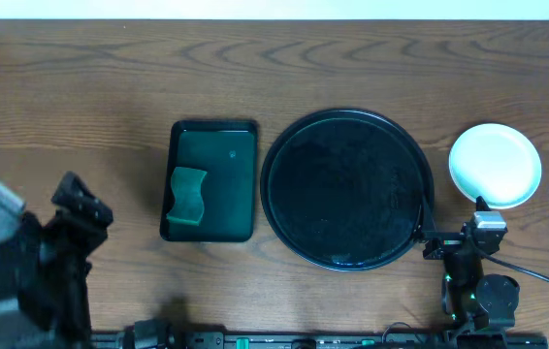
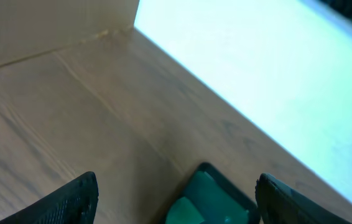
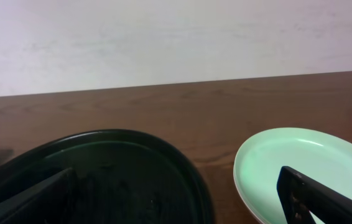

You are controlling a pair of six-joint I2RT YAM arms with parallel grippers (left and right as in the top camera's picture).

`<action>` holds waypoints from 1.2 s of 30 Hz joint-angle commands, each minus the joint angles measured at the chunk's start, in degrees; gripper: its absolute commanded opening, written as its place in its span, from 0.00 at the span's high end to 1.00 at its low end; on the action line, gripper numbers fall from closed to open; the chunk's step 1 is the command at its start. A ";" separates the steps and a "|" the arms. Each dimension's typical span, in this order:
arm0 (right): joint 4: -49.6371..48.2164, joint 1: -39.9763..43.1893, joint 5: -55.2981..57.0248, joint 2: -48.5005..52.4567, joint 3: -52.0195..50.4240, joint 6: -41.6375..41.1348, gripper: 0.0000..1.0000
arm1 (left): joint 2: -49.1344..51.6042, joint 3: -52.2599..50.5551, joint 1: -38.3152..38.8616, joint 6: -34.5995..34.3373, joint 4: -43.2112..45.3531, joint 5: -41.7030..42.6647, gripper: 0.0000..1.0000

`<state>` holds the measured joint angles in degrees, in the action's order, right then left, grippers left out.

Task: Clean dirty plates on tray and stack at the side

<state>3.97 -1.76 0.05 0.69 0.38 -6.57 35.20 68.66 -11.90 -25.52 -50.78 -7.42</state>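
The large round black tray (image 1: 347,189) lies mid-table with no plate on it. To its right, on the table, rests a pale round plate (image 1: 495,165); I cannot tell whether others lie under it. In the right wrist view the tray (image 3: 101,180) is at left and the mint plate (image 3: 300,162) at right. My right gripper (image 1: 454,240) (image 3: 176,180) stands open and empty at the near side, between the tray and the plate. Well left of the tray, about midway between front and back, my left gripper (image 1: 80,202) (image 2: 176,180) is open and holds nothing.
A dark green rectangular tray (image 1: 209,179) with a green sponge (image 1: 188,197) in it lies left of the round tray; the left wrist view shows that tray (image 2: 226,190) and sponge (image 2: 185,211) between its fingers, farther off. A cable (image 1: 546,281) trails from the right arm.
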 commanded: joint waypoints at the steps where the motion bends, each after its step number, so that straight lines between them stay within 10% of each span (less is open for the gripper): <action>1: 0.17 -0.70 0.74 -0.31 -0.07 -0.68 0.01 | -2.05 0.83 -0.20 -0.09 -0.42 0.15 0.19; 36: 0.17 -0.70 0.76 -0.31 -0.07 -0.66 0.01 | -32.06 -1.66 2.82 -0.28 -10.51 2.05 0.19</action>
<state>3.97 -1.76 0.05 0.69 0.38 -6.57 5.34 67.92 -10.28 -25.54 -60.84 -5.91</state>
